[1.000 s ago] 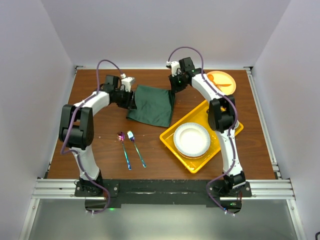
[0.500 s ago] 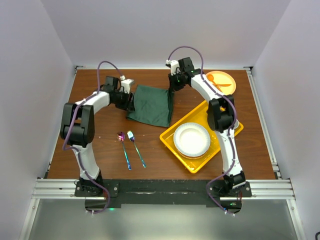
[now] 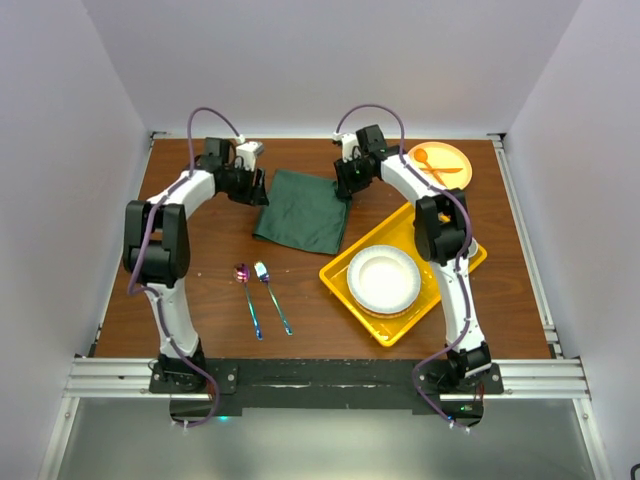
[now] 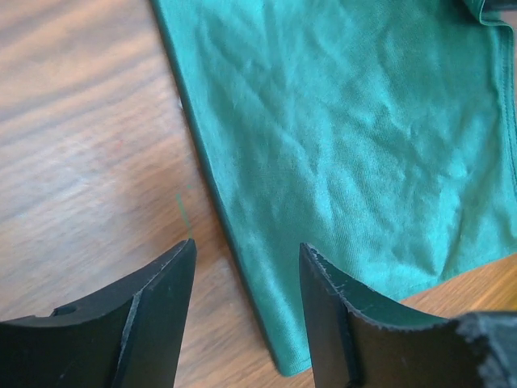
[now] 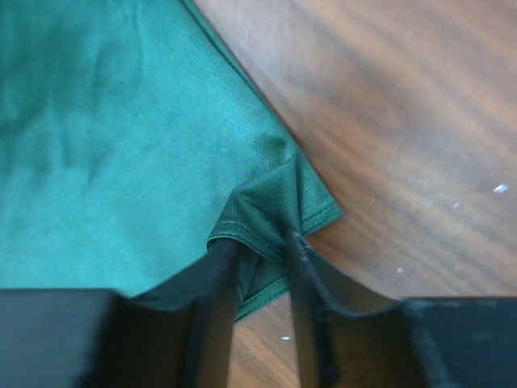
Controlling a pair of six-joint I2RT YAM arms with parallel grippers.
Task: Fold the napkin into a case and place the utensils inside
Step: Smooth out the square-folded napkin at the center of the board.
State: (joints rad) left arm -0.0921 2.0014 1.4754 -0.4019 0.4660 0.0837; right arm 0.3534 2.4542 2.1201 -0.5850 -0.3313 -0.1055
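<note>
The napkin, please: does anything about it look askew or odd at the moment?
Yes: the napkin lies skewed on the table, and its corner is puckered up, between the right tool's opening fingers. The left tool stands open over the opposite edge, holding nothing.

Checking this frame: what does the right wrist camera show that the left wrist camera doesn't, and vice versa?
Only the right wrist view: the right gripper opening around a corner of the napkin, with the cloth bunched into a small raised fold between its fingers. Only the left wrist view: the left gripper open with nothing between its fingers, and the napkin's long edge running under the gap. Both: the dark green napkin lying mostly flat on the brown wooden table.
</note>
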